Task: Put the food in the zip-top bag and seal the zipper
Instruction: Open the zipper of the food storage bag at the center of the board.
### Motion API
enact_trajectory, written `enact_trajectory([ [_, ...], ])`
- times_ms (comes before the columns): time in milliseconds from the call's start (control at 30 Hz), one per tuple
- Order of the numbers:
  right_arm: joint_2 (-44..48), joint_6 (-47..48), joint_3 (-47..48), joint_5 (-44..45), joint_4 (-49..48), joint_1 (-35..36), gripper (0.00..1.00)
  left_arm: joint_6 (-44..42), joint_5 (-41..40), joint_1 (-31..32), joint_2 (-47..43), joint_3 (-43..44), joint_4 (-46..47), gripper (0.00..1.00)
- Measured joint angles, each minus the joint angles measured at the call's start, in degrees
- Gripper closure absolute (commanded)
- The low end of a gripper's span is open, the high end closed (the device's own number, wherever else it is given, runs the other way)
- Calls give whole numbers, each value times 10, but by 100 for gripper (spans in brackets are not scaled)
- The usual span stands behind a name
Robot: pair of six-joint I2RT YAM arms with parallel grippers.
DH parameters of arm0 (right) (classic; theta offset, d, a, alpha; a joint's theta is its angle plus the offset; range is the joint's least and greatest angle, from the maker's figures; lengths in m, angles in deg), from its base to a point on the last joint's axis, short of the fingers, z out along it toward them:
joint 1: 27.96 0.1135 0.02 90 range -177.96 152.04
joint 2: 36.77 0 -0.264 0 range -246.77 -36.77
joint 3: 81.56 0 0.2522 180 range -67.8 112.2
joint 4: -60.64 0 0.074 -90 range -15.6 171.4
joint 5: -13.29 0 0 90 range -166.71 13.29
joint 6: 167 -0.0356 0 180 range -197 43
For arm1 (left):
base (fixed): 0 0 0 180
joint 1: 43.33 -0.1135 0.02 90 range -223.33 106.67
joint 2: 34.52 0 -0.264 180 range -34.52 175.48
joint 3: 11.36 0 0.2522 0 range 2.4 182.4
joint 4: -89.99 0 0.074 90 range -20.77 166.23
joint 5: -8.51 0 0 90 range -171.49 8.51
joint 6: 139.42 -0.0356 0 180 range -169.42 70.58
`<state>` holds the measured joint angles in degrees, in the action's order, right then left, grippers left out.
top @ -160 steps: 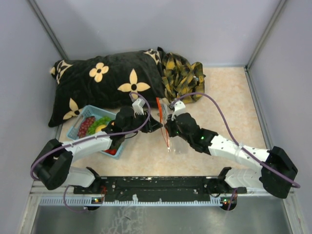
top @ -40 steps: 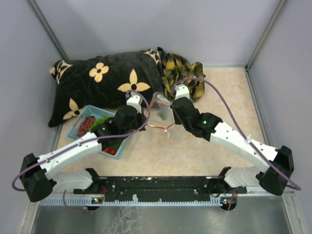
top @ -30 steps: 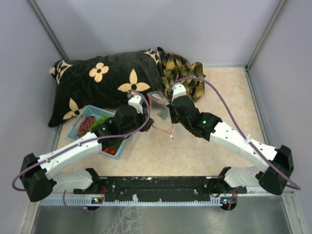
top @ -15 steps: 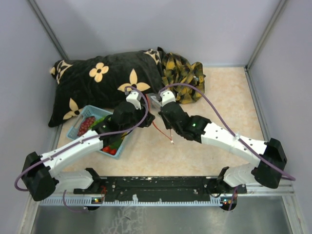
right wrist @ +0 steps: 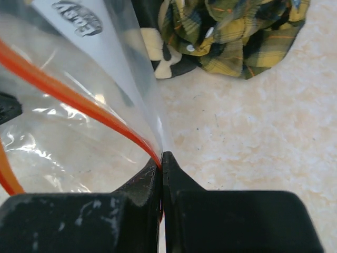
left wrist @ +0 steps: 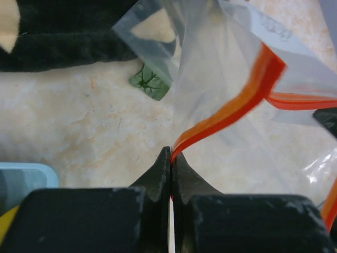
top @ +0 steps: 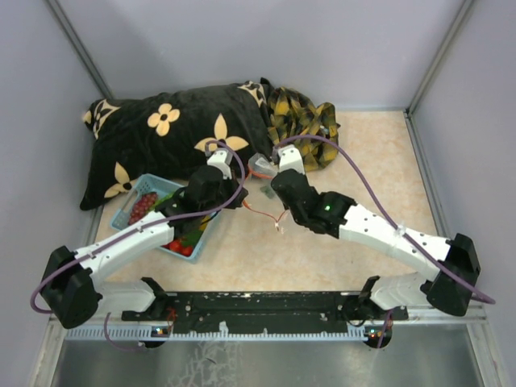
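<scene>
The zip-top bag (top: 260, 166) hangs clear and crumpled between my two grippers, in front of the pillow. Its zipper (left wrist: 237, 105) is a red-orange strip. My left gripper (left wrist: 171, 154) (top: 240, 200) is shut on one stretch of the zipper. The right gripper (right wrist: 161, 156) (top: 274, 179) is shut on the zipper (right wrist: 79, 103) at the bag's (right wrist: 68, 142) other side. A green leaf (left wrist: 150, 81) lies by the bag's (left wrist: 221, 63) lower corner; I cannot tell whether it is inside. The rest of the food, purple grapes (top: 143, 207) and red berries (top: 176, 246), sits in the blue basket.
The light-blue basket (top: 129, 218) stands under my left arm, its rim (left wrist: 26, 171) at the left wrist view's lower left. A black flowered pillow (top: 169, 137) and a yellow plaid cloth (top: 302, 121) (right wrist: 231, 37) lie along the back. Grey walls close in both sides.
My left jaws closed on the zipper. Both wrists and the bag shifted slightly back, and the loose end of the strip swung.
</scene>
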<state>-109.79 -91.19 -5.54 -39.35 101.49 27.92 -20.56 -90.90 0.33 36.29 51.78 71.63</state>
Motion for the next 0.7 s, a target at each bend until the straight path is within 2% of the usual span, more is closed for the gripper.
enact_trajectory([
  [200,25,-26,-7,36,18,-30,100,-10,-10,-3,-15,-12,-24,100],
  [700,50,-34,-34,24,16,-70,100,-16,6,-15,-21,-12,-33,100],
])
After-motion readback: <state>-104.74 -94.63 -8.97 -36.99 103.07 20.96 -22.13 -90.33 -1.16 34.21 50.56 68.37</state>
